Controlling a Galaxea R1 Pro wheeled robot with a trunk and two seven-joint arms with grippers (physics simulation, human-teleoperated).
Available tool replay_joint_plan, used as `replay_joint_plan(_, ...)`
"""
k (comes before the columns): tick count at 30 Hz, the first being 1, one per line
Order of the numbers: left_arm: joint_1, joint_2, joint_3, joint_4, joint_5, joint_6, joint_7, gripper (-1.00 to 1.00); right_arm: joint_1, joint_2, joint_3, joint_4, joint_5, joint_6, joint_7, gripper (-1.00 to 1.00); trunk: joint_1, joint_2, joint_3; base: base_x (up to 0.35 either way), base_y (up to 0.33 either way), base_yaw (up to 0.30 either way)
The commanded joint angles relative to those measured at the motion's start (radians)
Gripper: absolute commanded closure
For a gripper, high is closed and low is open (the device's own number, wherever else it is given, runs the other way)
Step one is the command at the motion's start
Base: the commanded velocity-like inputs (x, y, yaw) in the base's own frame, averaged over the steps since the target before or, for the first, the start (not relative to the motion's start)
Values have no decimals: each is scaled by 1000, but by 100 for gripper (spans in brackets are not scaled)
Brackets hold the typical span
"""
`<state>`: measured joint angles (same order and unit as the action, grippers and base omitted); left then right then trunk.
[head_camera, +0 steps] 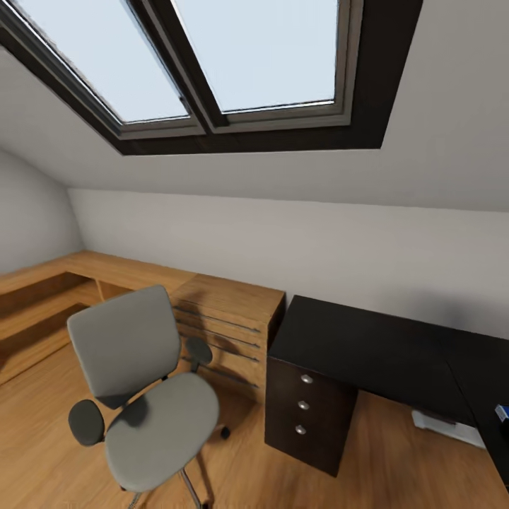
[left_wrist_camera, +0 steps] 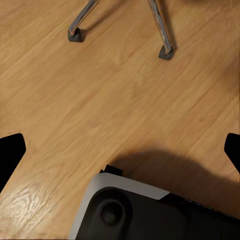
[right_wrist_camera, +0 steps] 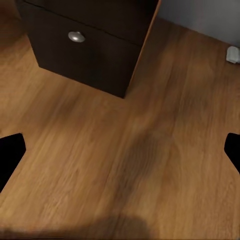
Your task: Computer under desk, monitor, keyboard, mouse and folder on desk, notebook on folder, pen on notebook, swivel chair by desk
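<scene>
The grey swivel chair (head_camera: pixel 141 396) stands on the wooden floor at the lower left of the head view, nothing on its seat, a little apart from the desk. The glossy black desk (head_camera: pixel 367 346) runs to the right, its drawer unit (head_camera: pixel 304 406) showing three silver knobs. A small blue thing (head_camera: pixel 502 412) lies on the desk at the picture's right edge; I cannot tell what it is. My left gripper (left_wrist_camera: pixel 120 150) is open over bare floor near the chair's chrome legs (left_wrist_camera: pixel 162 30). My right gripper (right_wrist_camera: pixel 120 150) is open over the floor before the drawer unit (right_wrist_camera: pixel 85 45).
A light wooden dresser (head_camera: pixel 226 325) stands between chair and desk, with a low wooden bench (head_camera: pixel 42 297) along the left wall. A pale low box (head_camera: pixel 445 426) lies on the floor under the desk. Sloped ceiling with skylights (head_camera: pixel 212 63) is above. My own base (left_wrist_camera: pixel 145 210) shows under the left wrist.
</scene>
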<state>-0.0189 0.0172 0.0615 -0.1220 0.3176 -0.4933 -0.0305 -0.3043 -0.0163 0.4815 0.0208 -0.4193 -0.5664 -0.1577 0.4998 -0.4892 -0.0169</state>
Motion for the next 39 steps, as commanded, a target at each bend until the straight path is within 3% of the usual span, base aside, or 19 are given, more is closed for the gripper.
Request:
replay_joint_plan(1,-1,-1,6,1,-1,-3,-3,-100,-1,0,9,2,-4,-3,-3,-100,0,-2,-2,-235,0,270)
replay_joint_plan(17,-1,0,6,2,-2,-3,-3,-100,-1,1,9,2,-3,-3,-3,-100,0,-2,-10,-266,0,268)
replay_joint_plan(39,-1,0,6,2,-1,-4,-3,-100,-1,2,11,2,-1,-3,-2,-100,0,-2,-33,-21,0,213)
